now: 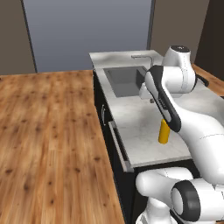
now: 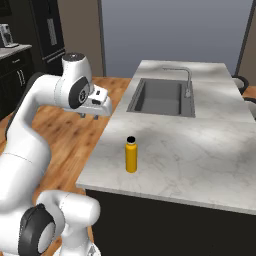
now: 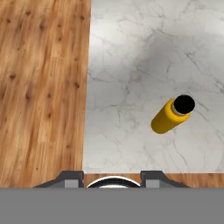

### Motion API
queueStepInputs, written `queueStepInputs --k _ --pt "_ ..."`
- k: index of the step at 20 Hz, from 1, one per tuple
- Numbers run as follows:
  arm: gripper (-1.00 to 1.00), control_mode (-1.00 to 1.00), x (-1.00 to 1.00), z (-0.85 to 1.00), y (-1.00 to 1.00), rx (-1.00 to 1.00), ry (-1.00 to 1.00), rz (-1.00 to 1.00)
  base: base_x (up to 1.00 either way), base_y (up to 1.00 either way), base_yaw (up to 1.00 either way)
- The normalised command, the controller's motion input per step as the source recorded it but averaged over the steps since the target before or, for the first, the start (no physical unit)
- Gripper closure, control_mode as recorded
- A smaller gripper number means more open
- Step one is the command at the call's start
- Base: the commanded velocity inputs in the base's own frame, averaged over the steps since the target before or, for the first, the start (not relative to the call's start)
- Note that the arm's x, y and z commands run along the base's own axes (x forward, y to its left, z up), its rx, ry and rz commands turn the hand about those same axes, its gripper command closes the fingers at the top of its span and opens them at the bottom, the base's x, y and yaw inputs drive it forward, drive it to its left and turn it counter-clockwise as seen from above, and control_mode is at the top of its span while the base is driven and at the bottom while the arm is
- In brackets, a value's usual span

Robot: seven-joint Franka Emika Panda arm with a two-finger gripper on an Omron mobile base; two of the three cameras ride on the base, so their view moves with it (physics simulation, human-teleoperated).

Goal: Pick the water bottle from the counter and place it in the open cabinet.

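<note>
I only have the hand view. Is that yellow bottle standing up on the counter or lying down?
Observer: Standing. In the right base view the water bottle is upright on the counter, black cap on top.
Operator: Where is the claw relative to it?
Observer: The claw hangs by the counter's edge on the wooden-floor side. It is higher than the cap and well apart from the bottle.
Operator: What else is on that counter?
Observer: A sink with a chrome tap sits farther along the slab, beyond the bottle and not touching it.
</note>
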Motion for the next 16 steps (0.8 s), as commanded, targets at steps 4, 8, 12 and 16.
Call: queueStepInputs --k 4,8,12,16 --pt "-1.0 -1.0 0.0 0.0 0.0 0.0 0.0 0.0 0.0 0.0 0.0" --pt "-1.0 -1.0 -0.22 0.0 -0.16 0.04 -0.09 0.01 0.0 0.0 0.0" --pt "-1.0 -1.0 -0.64 -0.05 -0.47 0.16 -0.21 0.05 0.0 0.0 0.0" --pt "-1.0 -1.0 -0.86 -0.12 -0.46 0.14 -0.26 0.03 0.0 0.0 0.0"
